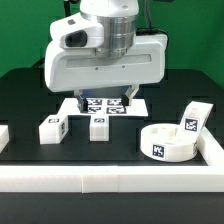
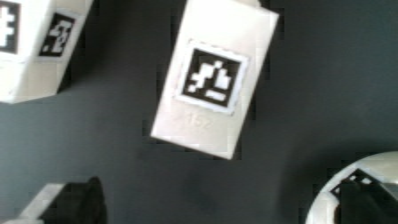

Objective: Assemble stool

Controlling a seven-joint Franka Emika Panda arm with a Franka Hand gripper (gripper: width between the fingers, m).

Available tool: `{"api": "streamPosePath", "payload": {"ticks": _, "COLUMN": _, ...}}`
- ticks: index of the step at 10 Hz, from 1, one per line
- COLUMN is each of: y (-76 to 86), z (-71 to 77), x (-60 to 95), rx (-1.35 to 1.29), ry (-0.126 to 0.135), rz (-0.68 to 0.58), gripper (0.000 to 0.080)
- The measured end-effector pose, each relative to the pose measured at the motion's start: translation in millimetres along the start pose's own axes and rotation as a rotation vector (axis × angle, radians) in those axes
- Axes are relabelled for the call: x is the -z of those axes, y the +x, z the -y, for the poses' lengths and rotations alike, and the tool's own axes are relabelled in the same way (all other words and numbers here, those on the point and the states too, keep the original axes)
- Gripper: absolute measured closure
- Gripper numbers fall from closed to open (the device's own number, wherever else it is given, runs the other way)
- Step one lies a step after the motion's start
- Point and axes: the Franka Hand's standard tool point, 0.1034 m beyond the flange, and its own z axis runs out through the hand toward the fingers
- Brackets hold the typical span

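Observation:
The round white seat (image 1: 165, 143) lies at the exterior view's right with a tagged leg (image 1: 195, 117) leaning on its far rim. Two more white block legs (image 1: 98, 126) (image 1: 52, 128) lie on the black table in front of my gripper (image 1: 105, 97), which hangs open and empty above the bare table in front of the marker board (image 1: 110, 105). In the wrist view one leg (image 2: 217, 85) lies between and beyond my dark fingertips (image 2: 71, 205), apart from them. A second leg (image 2: 36, 50) lies beside it. The gripper (image 2: 217, 208) holds nothing. A white curved edge (image 2: 347, 175), probably the seat rim, shows by the other finger.
Long white border rails run along the front (image 1: 110, 175), the exterior view's right (image 1: 212, 150) and left (image 1: 4, 135) of the black table. A green wall stands behind.

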Motion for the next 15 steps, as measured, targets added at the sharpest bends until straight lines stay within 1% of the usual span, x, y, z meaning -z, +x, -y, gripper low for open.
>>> {"api": "streamPosePath", "payload": {"ticks": 1, "y": -4.1, "z": 6.2, "x": -1.6, "rx": 0.0, "ry": 0.016, "rz": 0.124, "gripper": 0.0151}}
{"api": "streamPosePath", "payload": {"ticks": 2, "y": -6.1, "z": 9.4, "x": -2.3, "rx": 0.0, "ry": 0.033, "rz": 0.229, "gripper": 0.0151}}
{"api": "streamPosePath", "payload": {"ticks": 4, "y": -6.0, "z": 10.7, "x": -4.8, "rx": 0.003, "ry": 0.054, "rz": 0.421, "gripper": 0.0151}}
{"api": "streamPosePath", "payload": {"ticks": 5, "y": -10.1, "z": 6.8, "x": -6.2, "rx": -0.054, "ry": 0.033, "rz": 0.474, "gripper": 0.0151}}
{"api": "streamPosePath", "payload": {"ticks": 6, "y": -25.3, "z": 2.0, "x": -10.8, "rx": -0.108, "ry": 0.022, "rz": 0.6, "gripper": 0.0151}}
{"api": "streamPosePath", "payload": {"ticks": 7, "y": -24.4, "z": -4.6, "x": -18.5, "rx": -0.128, "ry": 0.028, "rz": 0.688, "gripper": 0.0151}}
{"api": "streamPosePath", "payload": {"ticks": 8, "y": -14.1, "z": -6.2, "x": -20.3, "rx": -0.123, "ry": 0.02, "rz": 0.677, "gripper": 0.0151}}
{"api": "streamPosePath", "payload": {"ticks": 9, "y": -14.2, "z": -5.9, "x": -19.0, "rx": -0.122, "ry": 0.02, "rz": 0.671, "gripper": 0.0151}}
{"api": "streamPosePath", "payload": {"ticks": 11, "y": -15.7, "z": -7.1, "x": -21.6, "rx": -0.145, "ry": 0.021, "rz": 0.676, "gripper": 0.0151}}
{"api": "streamPosePath", "payload": {"ticks": 12, "y": -19.0, "z": -11.2, "x": -26.8, "rx": -0.191, "ry": 0.021, "rz": 0.685, "gripper": 0.0151}}
{"api": "streamPosePath", "payload": {"ticks": 13, "y": -21.9, "z": -14.0, "x": -35.5, "rx": -0.227, "ry": 0.031, "rz": 0.696, "gripper": 0.0151}}
{"api": "streamPosePath", "payload": {"ticks": 15, "y": -25.3, "z": -11.4, "x": -50.4, "rx": -0.257, "ry": 0.019, "rz": 0.719, "gripper": 0.0151}}
